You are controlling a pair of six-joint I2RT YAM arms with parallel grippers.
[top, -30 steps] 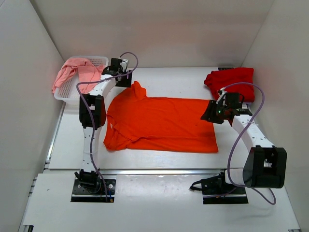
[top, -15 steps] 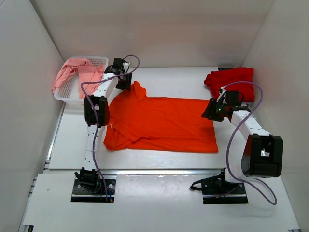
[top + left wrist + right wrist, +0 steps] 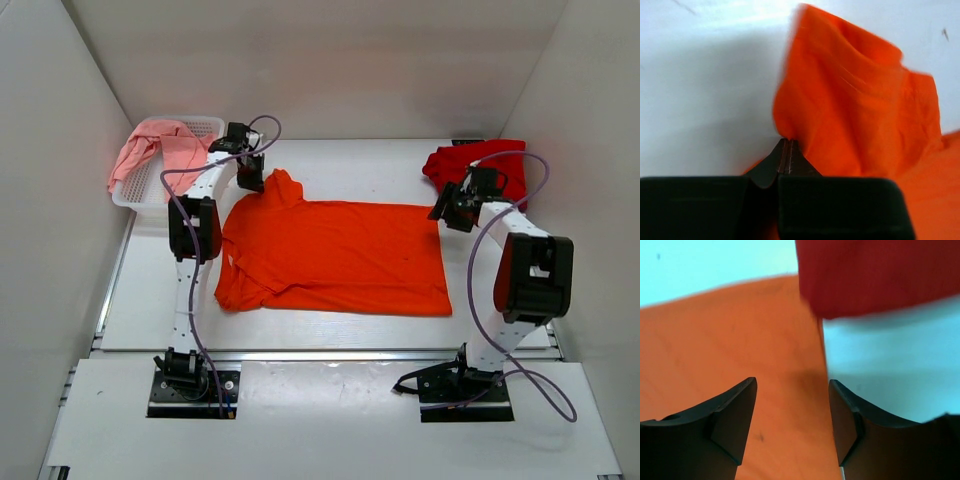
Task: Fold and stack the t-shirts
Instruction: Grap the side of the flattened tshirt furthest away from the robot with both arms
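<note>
Change: over the last second my right arm has carried its wrist away from me along the hem and pulled its elbow in. The right fingers [image 3: 452, 210] now sit at the far right corner of the orange t-shirt [image 3: 335, 258]. The left arm has barely shifted.
Left fingers [image 3: 785, 150]: pressed together at the far sleeve. As far as I can judge they are pinching its edge, since the cloth stands up in a peak just behind the tips.
Right fingers [image 3: 732, 415]: spread and gripping nothing. They are poised over the hem corner, and the hem edge runs between them in the wrist view.
Orange t-shirt: spread flat on the counter [image 3: 330, 160] between the arms, sleeves to my left and hem to my right. Only the far sleeve is bunched.
Other shirts: the red t-shirt [image 3: 480, 165] lies folded at the far right, just beyond the right fingers. The pink t-shirt [image 3: 150, 150] is draped over the basket [image 3: 208, 124] at the far left.
Meaning: I read this as lining up both far corners for a first fold toward me. The right side has yet to pinch, and the orange t-shirt is not folded yet.
Risk: the red cloth lies close enough that I might catch it too.
</note>
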